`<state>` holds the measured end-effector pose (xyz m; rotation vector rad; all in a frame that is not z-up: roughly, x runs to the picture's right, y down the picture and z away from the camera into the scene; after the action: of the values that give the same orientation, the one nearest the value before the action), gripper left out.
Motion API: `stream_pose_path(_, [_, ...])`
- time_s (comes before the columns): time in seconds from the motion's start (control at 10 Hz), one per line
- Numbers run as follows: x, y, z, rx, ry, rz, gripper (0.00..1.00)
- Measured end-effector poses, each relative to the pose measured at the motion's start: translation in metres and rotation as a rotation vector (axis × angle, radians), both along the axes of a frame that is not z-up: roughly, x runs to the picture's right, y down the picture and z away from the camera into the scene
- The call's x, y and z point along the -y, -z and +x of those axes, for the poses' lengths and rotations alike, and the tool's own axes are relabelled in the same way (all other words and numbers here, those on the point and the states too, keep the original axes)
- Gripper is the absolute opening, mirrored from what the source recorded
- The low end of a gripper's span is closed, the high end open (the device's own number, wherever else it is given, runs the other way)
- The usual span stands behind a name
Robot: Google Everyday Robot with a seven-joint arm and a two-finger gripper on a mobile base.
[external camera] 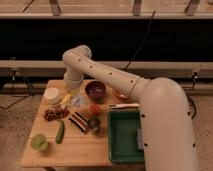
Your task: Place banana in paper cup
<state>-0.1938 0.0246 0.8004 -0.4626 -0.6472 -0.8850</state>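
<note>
So, arm reaching over the back-left of the table, gripper down by the banana.

Big white arm sweeps in from the right, and its gripper is right at the yellow banana, which is just right of the white paper cup. Can't tell if it's actually pinching the banana. Green tray sits at the right, dark bowl at the back, cucumber and light green cup up front.
</note>
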Motion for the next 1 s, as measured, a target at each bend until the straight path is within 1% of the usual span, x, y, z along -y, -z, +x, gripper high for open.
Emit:
stream_pose_path(0.2, [0.004, -0.016, -0.022, 0.020, -0.017, 0.008, 0.00])
stream_pose_path(0.4, [0.007, -0.025, -0.040, 0.035, -0.026, 0.010, 0.00])
stream_pose_path(1.0, [0.030, -0.032, -0.089, 0.088, -0.011, 0.039, 0.00])
